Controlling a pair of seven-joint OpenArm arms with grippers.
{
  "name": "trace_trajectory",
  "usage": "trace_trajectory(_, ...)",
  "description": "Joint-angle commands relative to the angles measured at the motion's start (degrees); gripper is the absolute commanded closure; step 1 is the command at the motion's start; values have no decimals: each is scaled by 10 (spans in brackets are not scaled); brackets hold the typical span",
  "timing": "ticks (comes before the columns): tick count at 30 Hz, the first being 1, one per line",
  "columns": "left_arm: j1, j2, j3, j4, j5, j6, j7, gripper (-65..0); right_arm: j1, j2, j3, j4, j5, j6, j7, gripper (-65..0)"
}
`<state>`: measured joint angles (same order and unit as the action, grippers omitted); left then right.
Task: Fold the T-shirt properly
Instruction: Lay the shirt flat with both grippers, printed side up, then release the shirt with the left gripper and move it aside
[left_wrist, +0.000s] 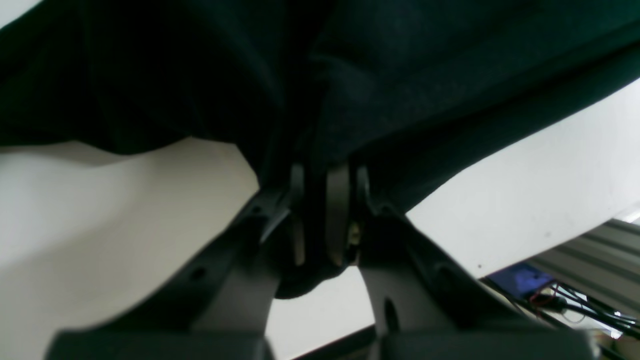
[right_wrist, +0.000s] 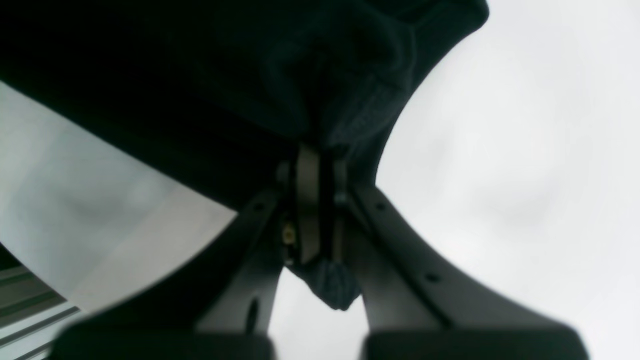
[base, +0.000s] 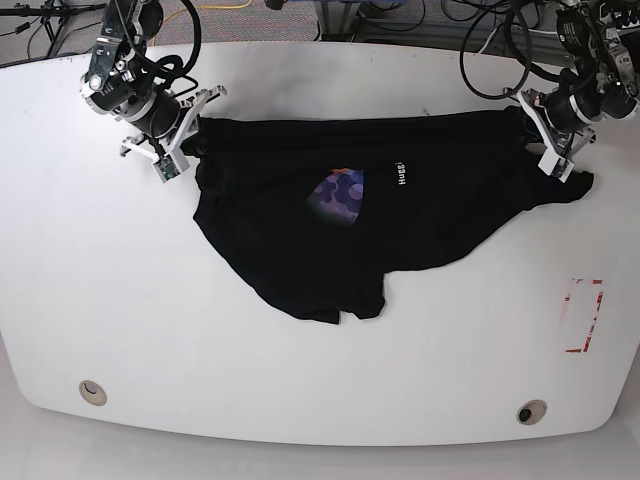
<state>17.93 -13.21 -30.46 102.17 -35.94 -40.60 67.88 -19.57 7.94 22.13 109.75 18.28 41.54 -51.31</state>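
Two pincers are gripping the black T-shirt (base: 330, 235) at its far corners, and much of what they are pinching is hard to make out: in both wrist views the dark cloth is filling the upper half of the picture as a nearly featureless mass, with folds barely showing. The left pincer (left_wrist: 325, 215) is clenching a bunch of cloth between its jaws, a small dark tuft poking out below them; the right pincer (right_wrist: 320, 210) is doing the same, with a ribbed, stitched bit of hem bulging under its jaws. Which part of the shirt each one is holding cannot be told from these close views. In the base view the shirt is held up over the white desk (base: 120, 300), stretched wide between the two arms along its far edge and sagging toward the near side in a crumpled point. A round purple and orange print (base: 340, 192) is half hidden by a fold, and a short white vertical label (base: 397, 173) beside it is too small to read surely. Red outline marks (base: 583, 315) are sitting near the desk's edge. Both arms are reaching in from the far corners, wrists angled down toward the cloth.
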Motion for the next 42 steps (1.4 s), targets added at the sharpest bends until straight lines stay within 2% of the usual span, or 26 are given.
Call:
trace_trajectory(1, 2, -14, -11, 9, 24, 6, 3, -86, -8, 10, 8, 9, -21, -20, -2, -60)
trace_trajectory(3, 7, -14, -11, 10, 24, 6, 3, -154, -10, 8, 8, 10, -21, -21, -2, -143)
trace_trajectory(8, 15, -14, -11, 10, 24, 6, 3, -379, -26, -15, 11, 11, -22, -21, -1, -387)
trace_trajectory(11, 15, -14, -11, 10, 25, 6, 3, -450, -32, -18, 9, 13, -21, -21, -1, -480)
trace_trajectory(13, 15, -14, -11, 10, 24, 6, 3, -453, -33, -19, 9, 15, -18, -21, -1, -515)
trace_trajectory(20, 8, -14, -44, 11, 18, 6, 3, -439, -27, -40, 10, 27, -22, -21, -1, -526)
trace_trajectory(23, -6, -14, -50, 14, -11, 6, 4, -439, -16, -39, 11, 35, -22, -22, -5, -530)
trace_trajectory(29, -14, -22, -50, 46, -73, 6, 28, -438, -12, -38, 15, 55, -18, -17, -56, -531)
trace_trajectory(37, -24, -29, -55, 63, -130, 6, 50, -435, 18, -43, 17, 52, -18, -16, -52, -526)
trace_trajectory(42, -29, -31, -92, 63, -177, 6, 67, -435, 65, -43, 17, 40, -18, -19, -40, -526)
